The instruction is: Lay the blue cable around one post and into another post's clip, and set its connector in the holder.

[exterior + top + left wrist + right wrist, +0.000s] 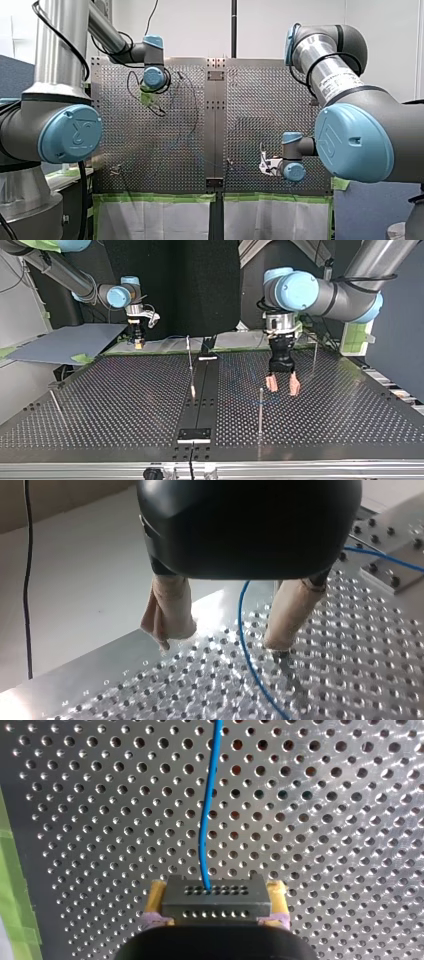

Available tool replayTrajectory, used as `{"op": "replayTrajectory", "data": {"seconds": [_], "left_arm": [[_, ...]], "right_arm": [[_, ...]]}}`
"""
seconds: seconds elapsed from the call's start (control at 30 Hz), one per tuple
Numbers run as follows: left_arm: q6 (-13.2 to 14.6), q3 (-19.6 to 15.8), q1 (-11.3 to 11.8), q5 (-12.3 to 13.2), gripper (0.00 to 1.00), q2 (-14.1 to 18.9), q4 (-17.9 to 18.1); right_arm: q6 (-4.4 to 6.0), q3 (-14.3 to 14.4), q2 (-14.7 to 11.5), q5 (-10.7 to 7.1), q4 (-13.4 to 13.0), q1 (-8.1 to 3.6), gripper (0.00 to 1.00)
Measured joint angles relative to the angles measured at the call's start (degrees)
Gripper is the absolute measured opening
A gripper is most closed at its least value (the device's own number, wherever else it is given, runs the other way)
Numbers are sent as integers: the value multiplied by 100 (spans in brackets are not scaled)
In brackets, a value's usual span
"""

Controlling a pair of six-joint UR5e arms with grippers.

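Blue cable (202, 820), one; one connector (216, 902) between my right fingers (279, 895).

Top view: my left pincer (282, 385) hangs right of centre over the worktop (125, 400), straddling the cable (245, 630); my right pincer (136, 343), upper left, clasps the connector (216, 897).

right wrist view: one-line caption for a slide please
My right gripper, yellow pads shut on the grey connector, with the blue cable running ahead across the perforated table.
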Motion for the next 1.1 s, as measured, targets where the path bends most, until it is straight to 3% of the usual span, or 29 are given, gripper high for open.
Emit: {"op": "replayTrajectory", "data": {"seconds": [0.23,0.43,0.7,1.1], "left_arm": [[-375,223,-23,135,100,-186,-33],[-640,463,6,71,100,-438,-181],[-652,830,102,-193,100,-766,-313],[-646,1037,233,-60,100,-1010,-389]], "right_arm": [[-2,-1,0,0,0,0,0],[-5,-1,1,0,10,0,0],[-6,1,1,0,14,0,0],[-9,1,-7,81,27,-32,0]]}}
